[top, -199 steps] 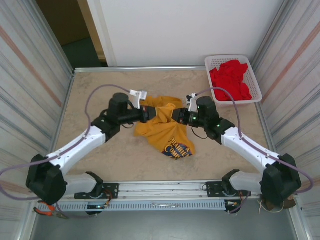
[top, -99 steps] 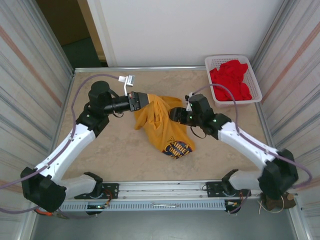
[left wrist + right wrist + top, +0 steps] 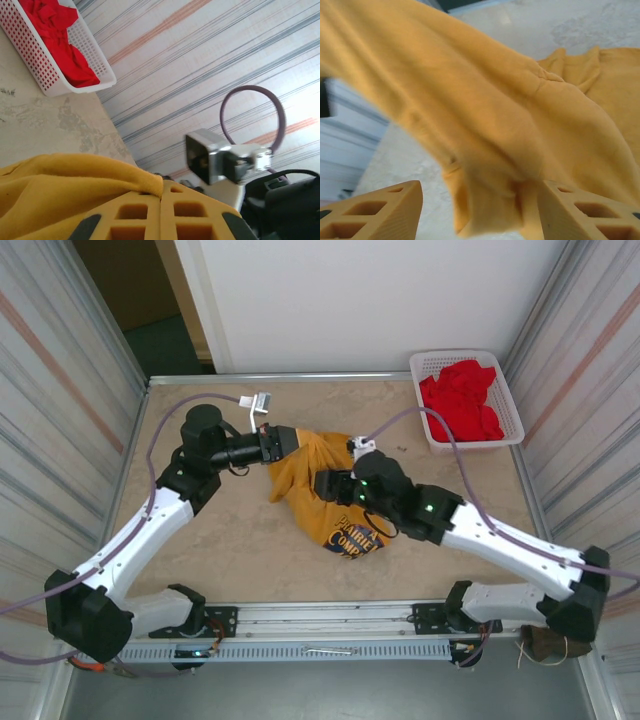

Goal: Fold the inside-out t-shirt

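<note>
Your left gripper (image 3: 283,441) is clamped tight on the far edge of the mustard t-shirt (image 3: 300,495). The shirt lies bunched at the middle of the table (image 3: 200,540), with its dark print (image 3: 352,538) toward the near side. Since a second ago, that gripper has lifted its edge higher. Your right gripper (image 3: 325,483) has let go. Its fingers (image 3: 385,210) now stand apart with cloth hanging loose between them, and it has slid leftward over the shirt.
</note>
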Motion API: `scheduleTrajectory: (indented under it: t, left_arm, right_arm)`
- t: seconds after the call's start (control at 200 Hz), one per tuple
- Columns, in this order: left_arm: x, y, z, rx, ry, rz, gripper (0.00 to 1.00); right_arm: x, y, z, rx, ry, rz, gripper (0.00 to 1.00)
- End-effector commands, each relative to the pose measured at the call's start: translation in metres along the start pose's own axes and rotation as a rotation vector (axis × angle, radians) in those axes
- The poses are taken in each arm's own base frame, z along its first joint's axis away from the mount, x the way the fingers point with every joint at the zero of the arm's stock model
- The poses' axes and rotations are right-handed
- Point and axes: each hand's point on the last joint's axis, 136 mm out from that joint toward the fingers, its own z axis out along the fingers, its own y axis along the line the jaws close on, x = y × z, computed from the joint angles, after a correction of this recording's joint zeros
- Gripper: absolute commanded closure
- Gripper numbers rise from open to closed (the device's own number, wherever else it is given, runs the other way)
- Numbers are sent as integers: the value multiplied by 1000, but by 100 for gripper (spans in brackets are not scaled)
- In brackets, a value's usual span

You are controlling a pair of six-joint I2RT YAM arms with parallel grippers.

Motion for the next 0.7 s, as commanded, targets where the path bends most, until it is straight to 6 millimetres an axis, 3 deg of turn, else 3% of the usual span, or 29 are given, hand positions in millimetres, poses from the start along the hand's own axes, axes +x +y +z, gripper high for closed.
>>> scheduleTrajectory:
  t: [0.0,0.045,0.105,0.24,0.341,0.426,0.551,0.696]
  left_arm:
    - [-6,-15,-5,42,-34,26,100]
    - [-7,-15,-7,36,-41,28,100]
    - [-6,-12,-9,18,-46,25,100]
    - [-8,15,-10,-73,-62,-13,100]
    - [-16,48,-13,-165,-81,-23,100]
    - [-26,76,-14,-229,-86,-15,100]
    - [-37,102,-8,-252,-59,-25,85]
    - [-31,97,-13,-250,-57,-7,64]
  right_arm:
    - [-19,-8,15,82,-56,-37,53]
    - [-22,-13,22,111,-59,-44,66]
    - [-25,-16,27,99,-50,-37,100]
    - [-26,5,13,-80,-25,-89,100]
    - [-13,30,-8,-297,40,-153,100]
    - [-2,39,-24,-416,66,-173,100]
    - [-1,33,-29,-477,63,-123,100]
    - [-6,8,-21,-438,32,-36,100]
